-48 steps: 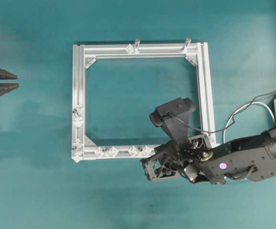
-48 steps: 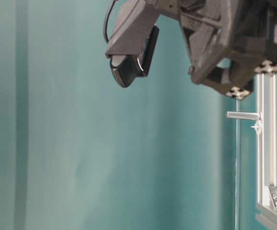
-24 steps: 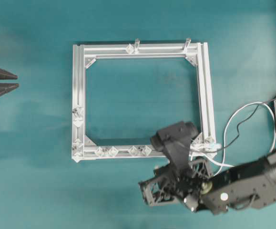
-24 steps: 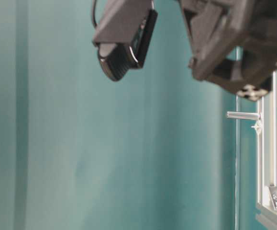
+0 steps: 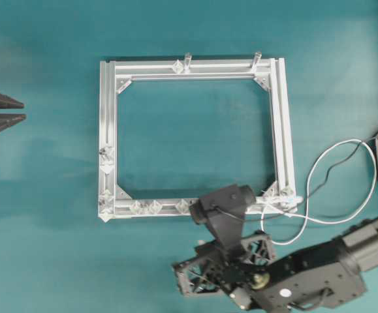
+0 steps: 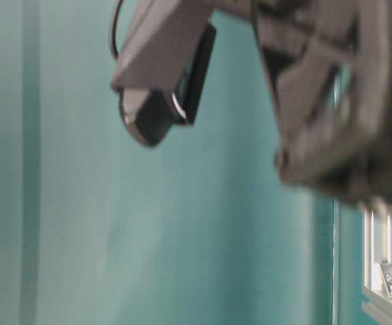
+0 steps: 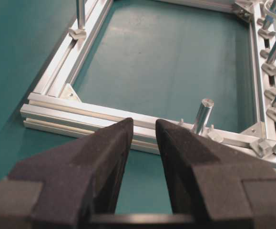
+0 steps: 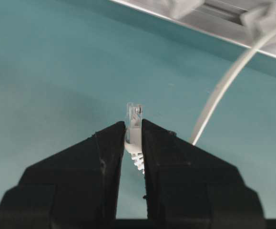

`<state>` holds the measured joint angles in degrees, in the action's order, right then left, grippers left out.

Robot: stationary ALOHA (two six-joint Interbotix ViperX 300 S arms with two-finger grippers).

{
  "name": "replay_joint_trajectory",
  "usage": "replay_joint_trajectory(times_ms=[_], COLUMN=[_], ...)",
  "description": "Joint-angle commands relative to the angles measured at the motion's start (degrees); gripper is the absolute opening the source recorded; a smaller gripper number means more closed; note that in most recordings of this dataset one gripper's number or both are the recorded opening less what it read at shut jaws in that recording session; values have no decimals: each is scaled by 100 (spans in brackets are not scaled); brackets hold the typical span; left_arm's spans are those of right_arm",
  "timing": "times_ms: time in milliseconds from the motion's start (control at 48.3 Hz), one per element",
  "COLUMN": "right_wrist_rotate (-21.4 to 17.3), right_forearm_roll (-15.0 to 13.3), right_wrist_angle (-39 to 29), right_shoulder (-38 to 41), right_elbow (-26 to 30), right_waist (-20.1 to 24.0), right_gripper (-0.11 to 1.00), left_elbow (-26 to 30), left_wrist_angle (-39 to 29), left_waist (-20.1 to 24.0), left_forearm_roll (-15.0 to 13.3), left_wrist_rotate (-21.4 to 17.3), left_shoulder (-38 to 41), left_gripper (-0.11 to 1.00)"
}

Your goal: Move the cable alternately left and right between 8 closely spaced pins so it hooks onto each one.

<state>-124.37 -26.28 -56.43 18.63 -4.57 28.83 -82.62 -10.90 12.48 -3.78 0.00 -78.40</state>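
Note:
The white cable (image 5: 369, 171) hooks round the aluminium frame's near right corner (image 5: 285, 198), loops out to the right and comes back under my right arm. My right gripper (image 8: 133, 125) is shut on the cable's small white plug (image 8: 135, 113), held above bare table just off the near rail; from overhead the right gripper (image 5: 192, 279) sits below the frame. The cord (image 8: 219, 91) slants up to that rail. Pale diamond pins (image 5: 154, 208) stand along the near rail, and the same pins (image 7: 271, 67) show in the left wrist view. My left gripper (image 7: 144, 125) (image 5: 23, 109) rests left of the frame, open and empty.
The square aluminium frame (image 5: 108, 111) lies mid-table. Two round posts (image 5: 187, 60) stand on its far rail. The right arm's wrist camera (image 5: 222, 207) overhangs the near rail, and this camera (image 6: 162, 88) is blurred at table level. A thin black wire (image 5: 335, 163) runs by the cable.
My right gripper has drawn back from the near rail towards the table's front and left, still holding the plug. More of the cable's loop has come into sight. The left arm has not moved.

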Motion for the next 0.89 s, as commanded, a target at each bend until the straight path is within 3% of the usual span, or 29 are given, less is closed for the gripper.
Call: replay_joint_trajectory(times_ms=[0,518,870], right_wrist_rotate=[26,483,562], right_forearm_roll=[-35,-44,-44], right_wrist_angle=[26,44,-105], right_shoulder=[44,650,773], right_elbow=[343,1318,1477], right_waist=[-105,-527,-615], right_gripper=[15,15,15], left_elbow=[132,132,132], left_wrist_angle=[26,26,26], left_waist=[26,26,26], left_forearm_roll=[18,18,18], left_wrist_rotate=[18,18,18], left_shoulder=[44,35,44], left_gripper=[37,38,37])
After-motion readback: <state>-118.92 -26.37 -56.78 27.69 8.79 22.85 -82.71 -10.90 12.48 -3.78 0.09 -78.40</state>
